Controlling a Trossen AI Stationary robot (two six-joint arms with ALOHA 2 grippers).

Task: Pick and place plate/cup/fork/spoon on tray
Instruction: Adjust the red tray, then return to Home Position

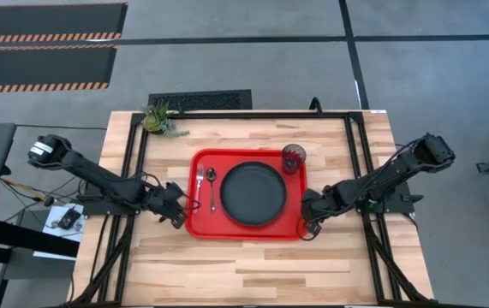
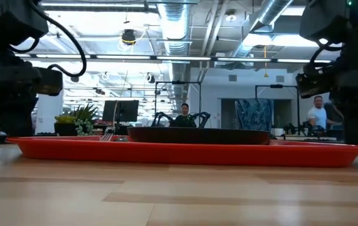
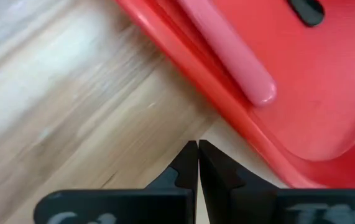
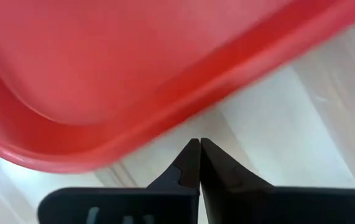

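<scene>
Wooden table [image 1: 253, 265] carries the tray [image 1: 199, 224] at its centre. On the tray: the plate [image 1: 253, 194] in the middle, the cup [image 1: 294, 157] at one far corner, the spoon [image 1: 211, 186] and fork [image 3: 227, 53] along the left edge. Left gripper [image 1: 178, 214] and right gripper [image 1: 307, 220] sit just outside the tray's near corners, fingers together, empty. No legible writing appears.

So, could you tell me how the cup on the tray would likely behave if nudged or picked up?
The cup looks small and see-through, so probably light and smooth-walled, perhaps slippery. It stands upright in the tray corner beside the plate; a sideways push could tip it, and its round body might roll.
</scene>
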